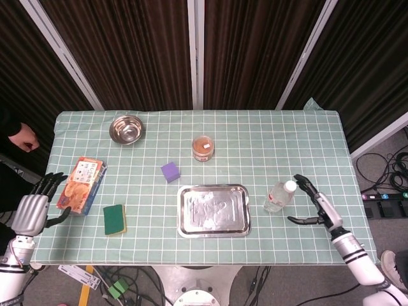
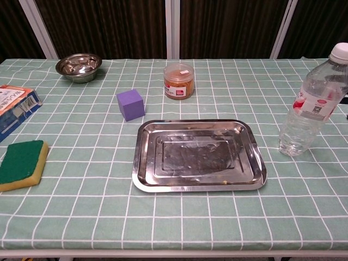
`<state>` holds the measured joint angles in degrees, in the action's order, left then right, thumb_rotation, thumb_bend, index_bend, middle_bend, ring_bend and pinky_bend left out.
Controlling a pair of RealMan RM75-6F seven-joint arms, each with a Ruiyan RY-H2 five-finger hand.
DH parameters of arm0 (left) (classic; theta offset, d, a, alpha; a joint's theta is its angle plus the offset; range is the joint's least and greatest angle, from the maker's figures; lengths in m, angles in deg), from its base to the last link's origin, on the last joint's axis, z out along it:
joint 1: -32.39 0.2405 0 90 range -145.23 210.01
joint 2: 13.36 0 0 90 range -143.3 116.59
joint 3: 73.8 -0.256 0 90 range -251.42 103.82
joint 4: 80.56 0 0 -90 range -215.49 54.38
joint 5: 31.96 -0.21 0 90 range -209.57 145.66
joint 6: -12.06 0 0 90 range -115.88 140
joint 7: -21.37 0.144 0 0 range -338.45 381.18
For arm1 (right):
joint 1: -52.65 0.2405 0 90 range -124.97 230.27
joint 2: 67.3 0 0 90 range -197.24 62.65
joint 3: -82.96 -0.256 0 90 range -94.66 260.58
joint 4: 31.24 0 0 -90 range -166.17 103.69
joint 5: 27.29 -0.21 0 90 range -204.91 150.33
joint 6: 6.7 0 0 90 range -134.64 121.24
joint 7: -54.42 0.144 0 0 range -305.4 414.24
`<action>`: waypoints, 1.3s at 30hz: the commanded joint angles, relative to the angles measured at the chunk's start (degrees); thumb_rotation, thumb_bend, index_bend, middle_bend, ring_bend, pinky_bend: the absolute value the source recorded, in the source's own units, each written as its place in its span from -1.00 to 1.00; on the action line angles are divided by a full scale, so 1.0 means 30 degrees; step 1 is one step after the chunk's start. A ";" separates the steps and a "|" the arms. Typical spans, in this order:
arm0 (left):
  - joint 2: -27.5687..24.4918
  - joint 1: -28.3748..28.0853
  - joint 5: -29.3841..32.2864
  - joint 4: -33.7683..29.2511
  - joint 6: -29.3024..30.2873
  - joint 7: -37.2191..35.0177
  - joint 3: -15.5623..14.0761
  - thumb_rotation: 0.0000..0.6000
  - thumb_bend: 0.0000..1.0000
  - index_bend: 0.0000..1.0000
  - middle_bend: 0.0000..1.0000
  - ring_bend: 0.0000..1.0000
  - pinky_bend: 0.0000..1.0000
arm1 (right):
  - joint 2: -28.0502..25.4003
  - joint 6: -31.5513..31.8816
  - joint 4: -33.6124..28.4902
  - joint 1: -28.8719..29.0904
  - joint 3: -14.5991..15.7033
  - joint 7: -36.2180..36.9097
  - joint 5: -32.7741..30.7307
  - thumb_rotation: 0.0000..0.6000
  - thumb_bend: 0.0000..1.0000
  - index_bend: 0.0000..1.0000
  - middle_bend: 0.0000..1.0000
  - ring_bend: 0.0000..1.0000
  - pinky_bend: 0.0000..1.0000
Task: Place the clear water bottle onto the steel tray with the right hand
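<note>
The clear water bottle point(image 1: 279, 196) point(image 2: 312, 103), white-capped with a red label, stands upright on the green checked cloth just right of the steel tray point(image 1: 213, 210) point(image 2: 198, 155). The tray holds nothing. My right hand point(image 1: 317, 206) hovers over the table a short way right of the bottle, fingers spread, thumb pointing toward it, touching nothing. My left hand point(image 1: 32, 207) hangs open off the table's left edge, beside the snack box. Neither hand shows clearly in the chest view.
A purple cube point(image 1: 170, 171), an orange-filled jar point(image 1: 203, 148) and a steel bowl point(image 1: 127, 129) stand behind the tray. A green sponge point(image 1: 115, 219) and a snack box point(image 1: 81, 184) lie at the left. A person's hand point(image 1: 21, 136) shows at the far left.
</note>
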<state>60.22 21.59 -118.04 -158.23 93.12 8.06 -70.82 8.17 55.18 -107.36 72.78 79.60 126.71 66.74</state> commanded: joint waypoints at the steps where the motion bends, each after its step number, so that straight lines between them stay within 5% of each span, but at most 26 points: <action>1: 0.0025 0.0000 0.0034 0.0110 0.0005 -0.0082 0.0027 1.00 -0.35 -0.63 -0.59 -0.78 -0.61 | 0.0963 -0.0355 0.0846 0.0818 0.0143 -0.0625 0.0016 1.00 -1.00 -1.00 -0.94 -1.00 -1.00; 10: 0.0131 -0.0154 0.0072 0.0310 0.0112 -0.0280 0.0288 1.00 -0.35 -0.63 -0.59 -0.78 -0.61 | 0.2368 -0.1493 0.2262 0.2050 -0.0304 -0.1024 -0.1314 1.00 -1.00 -0.93 -0.73 -1.00 -1.00; 15: 0.0181 -0.0178 0.0107 0.0417 0.0004 -0.0349 0.0247 1.00 -0.35 -0.63 -0.59 -0.78 -0.61 | 0.2897 -0.1546 0.2324 0.2312 -0.0674 -0.1705 -0.2114 1.00 -1.00 -0.05 -0.26 -0.62 -0.59; 20: 0.0208 -0.0171 0.0109 0.0452 -0.0011 -0.0423 0.0214 1.00 -0.35 -0.63 -0.59 -0.78 -0.61 | 0.2823 -0.1460 0.1896 0.2389 -0.0819 -0.2499 -0.2580 1.00 -0.94 0.33 0.01 -0.38 -0.33; 28: 0.0136 -0.0154 0.0123 0.0354 -0.0041 -0.0343 0.0166 1.00 -0.35 -0.63 -0.59 -0.78 -0.61 | 0.1897 -0.0563 -0.0097 0.2519 -0.1531 -0.3757 -0.2894 1.00 -0.69 0.50 0.12 -0.29 -0.23; 36: 0.0098 -0.0214 0.0120 0.0089 -0.0140 -0.0126 0.0146 1.00 -0.35 -0.63 -0.59 -0.78 -0.61 | -0.0826 0.0690 -0.5350 0.3420 -0.3808 -0.6438 -0.3043 1.00 -0.68 0.52 0.15 -0.24 -0.18; 39: 0.0157 -0.0198 0.0189 0.0075 -0.0173 -0.0124 0.0144 1.00 -0.35 -0.63 -0.59 -0.78 -0.61 | -0.0986 0.0852 -0.5666 0.3079 -0.3633 -0.7434 -0.3696 1.00 -0.68 0.53 0.16 -0.23 -0.17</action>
<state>60.68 20.99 -117.48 -158.01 92.60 7.68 -70.39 6.63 56.70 -123.42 82.16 69.48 107.12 57.23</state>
